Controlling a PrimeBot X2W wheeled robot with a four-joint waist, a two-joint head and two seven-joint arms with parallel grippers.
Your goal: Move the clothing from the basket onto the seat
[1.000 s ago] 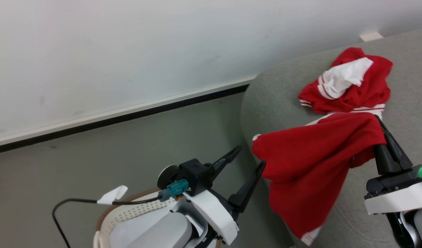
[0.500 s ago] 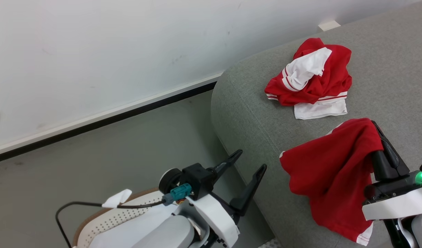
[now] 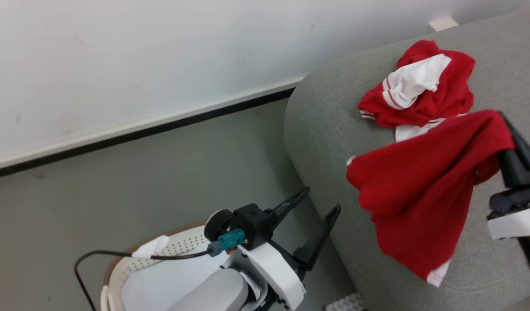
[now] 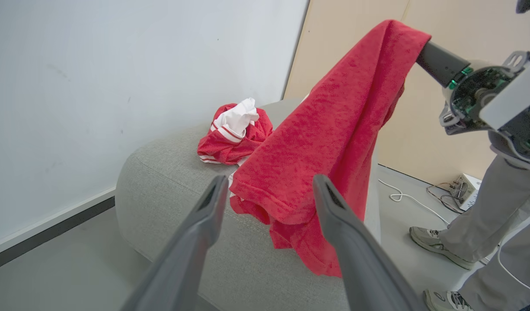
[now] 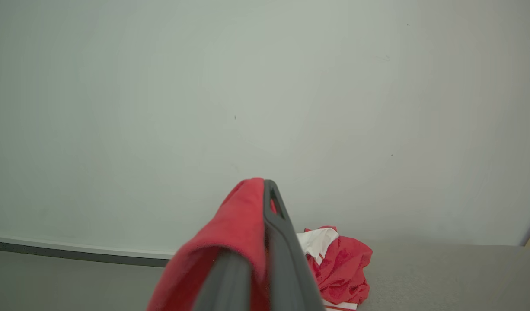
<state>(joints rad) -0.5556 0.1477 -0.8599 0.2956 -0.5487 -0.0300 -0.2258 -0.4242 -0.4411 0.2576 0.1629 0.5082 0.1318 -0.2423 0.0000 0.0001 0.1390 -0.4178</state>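
Observation:
A red garment (image 3: 420,185) hangs over the grey seat (image 3: 330,129), with my right gripper (image 3: 505,123) shut on its top edge. In the left wrist view that garment (image 4: 325,129) drapes down to the seat (image 4: 170,181), and in the right wrist view it (image 5: 230,233) wraps my right gripper (image 5: 265,190). A second crumpled red and white garment (image 3: 420,88) lies on the seat further back, also seen as a heap (image 4: 232,134) and as a bundle (image 5: 338,263). My left gripper (image 3: 321,201) stands open over the floor beside the seat, above the white basket (image 3: 178,246).
A pale pad (image 3: 161,280) lies in the basket under my left forearm. A white wall with a dark skirting (image 3: 161,129) runs behind. In the left wrist view a person's legs and shoes (image 4: 464,242) stand past the seat, with cables (image 4: 412,201) on the floor.
My right gripper has lifted the red garment higher and further over the seat. The head camera has shifted, so the whole scene sits differently. My left gripper stays open.

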